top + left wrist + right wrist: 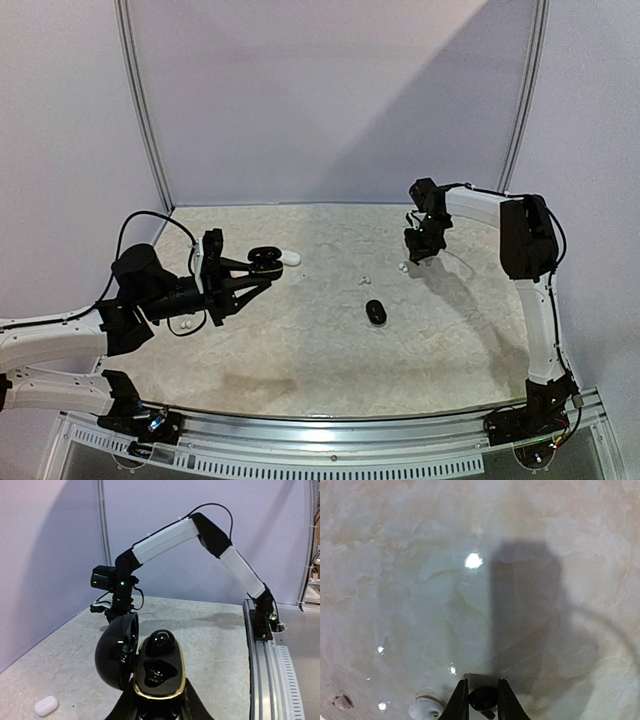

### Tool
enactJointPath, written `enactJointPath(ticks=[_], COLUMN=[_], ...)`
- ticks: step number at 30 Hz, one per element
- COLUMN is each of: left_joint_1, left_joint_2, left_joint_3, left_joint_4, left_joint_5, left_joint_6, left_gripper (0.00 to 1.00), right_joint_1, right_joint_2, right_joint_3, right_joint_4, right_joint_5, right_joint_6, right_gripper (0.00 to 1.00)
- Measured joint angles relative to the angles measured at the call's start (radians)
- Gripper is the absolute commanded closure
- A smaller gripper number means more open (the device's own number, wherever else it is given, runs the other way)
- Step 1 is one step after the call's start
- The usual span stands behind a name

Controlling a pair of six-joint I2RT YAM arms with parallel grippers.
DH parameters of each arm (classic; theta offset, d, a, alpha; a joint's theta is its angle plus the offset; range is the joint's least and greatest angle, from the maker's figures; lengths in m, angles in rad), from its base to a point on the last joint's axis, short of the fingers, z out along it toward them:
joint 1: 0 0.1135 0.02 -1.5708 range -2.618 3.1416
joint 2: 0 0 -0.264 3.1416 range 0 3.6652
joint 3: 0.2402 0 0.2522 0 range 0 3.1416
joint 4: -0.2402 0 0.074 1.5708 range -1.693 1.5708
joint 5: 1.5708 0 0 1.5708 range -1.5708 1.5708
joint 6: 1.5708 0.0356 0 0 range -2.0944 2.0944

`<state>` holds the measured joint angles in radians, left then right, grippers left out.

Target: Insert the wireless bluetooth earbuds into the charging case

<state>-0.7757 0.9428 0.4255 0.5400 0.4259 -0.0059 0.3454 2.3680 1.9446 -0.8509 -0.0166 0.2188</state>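
Pale marbled tabletop [320,350] under us: our left gripper [160,711] clamps the open charging case [159,677], 1 slot filled. Our right gripper [483,702] pinches a black earbud [482,696] narrowly at the surface. We fear the glossy bud squirting out mid-lift.

The charging case [156,682], glossy black with a gold rim, is open, its lid swung left. A seated black earbud [160,641] fills its far well; the near well is empty. A second black earbud [483,699] sits pinched in the right gripper [482,687], with a white earbud [426,705] just beside it.
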Motion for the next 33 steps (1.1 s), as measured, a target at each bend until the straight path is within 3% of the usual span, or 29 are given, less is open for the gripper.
enactJointPath(ticks=[9,13,17,22,33], left_joint_1=[-0.009,-0.010,-0.011,-0.022,-0.048], left_joint_2=[0.016,0.040,0.061,0.068,0.097], left_joint_3=[0.000,0.010,0.037,0.067,0.098], left_joint_4=[0.058,0.079,0.109,0.144,0.183], left_joint_5=[-0.180,-0.260,-0.309,-0.345,-0.373], left_joint_6=[0.089,0.118,0.150,0.191,0.213], left_gripper=[1.00,1.00,1.00,1.00,1.00], right_joint_1=[0.040,0.155,0.348,0.546,0.703], right_joint_2=[-0.317,-0.507,-0.648,-0.710,-0.706], right_joint_3=[-0.206,-0.233,-0.271,-0.335,-0.475], right_joint_4=[0.229,0.423,0.665,0.956,1.307], right_joint_5=[-0.145,-0.156,-0.164,-0.219,-0.315], right_joint_6=[0.092,0.111,0.104,0.075,-0.017], right_gripper=[1.00,1.00,1.00,1.00,1.00])
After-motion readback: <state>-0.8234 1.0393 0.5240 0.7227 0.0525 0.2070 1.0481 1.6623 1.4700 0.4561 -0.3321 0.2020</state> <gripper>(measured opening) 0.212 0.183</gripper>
